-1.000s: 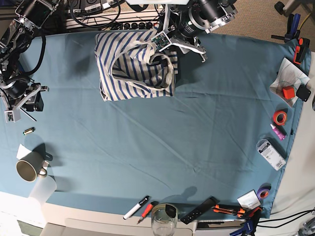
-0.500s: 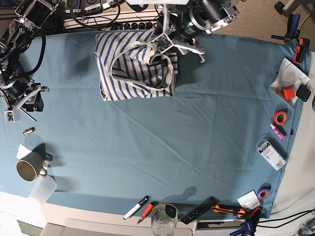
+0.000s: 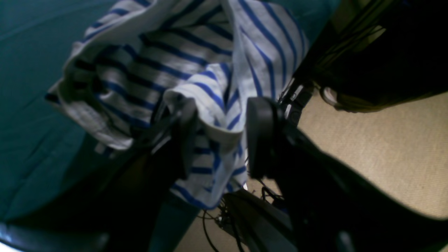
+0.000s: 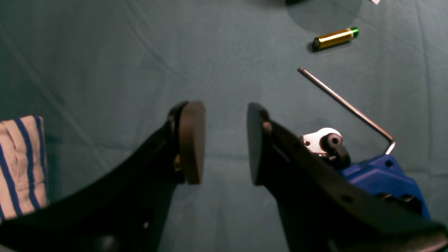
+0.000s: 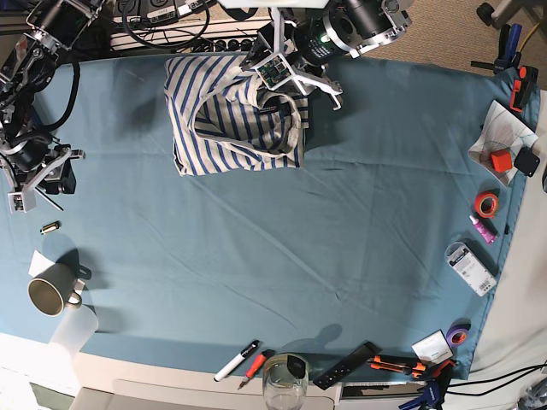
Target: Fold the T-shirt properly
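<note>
No readable writing anywhere. Left gripper [image 3: 218, 138] part open at T-shirt [image 5: 231, 115] hem; right gripper [image 4: 224, 140] agape, empty, above table cloth [image 5: 325, 231].

Shirt [image 5: 224, 115]: white w/ thin blue stripes, bunched in rough rectangular heap at far edge of teal cloth, not flat. Upper layer folded over; folds open into a hollow near middle, darker striped inner layer showing. Hem edges ragged along near side.

Rel. to left claw [image 3: 218, 136]: a fold of shirt [image 3: 196, 70] w/ white hem band sits between the jaws, fabric draping below and hanging past table edge. Bulk of heap lies beyond the claw, creased, stripes running various ways. Pads don't pinch it: jaws part open.

Rel. to right claw [image 4: 220, 141]: shirt well apart; only one striped corner [image 4: 21, 164] at view's left edge, flat on cloth.
</note>
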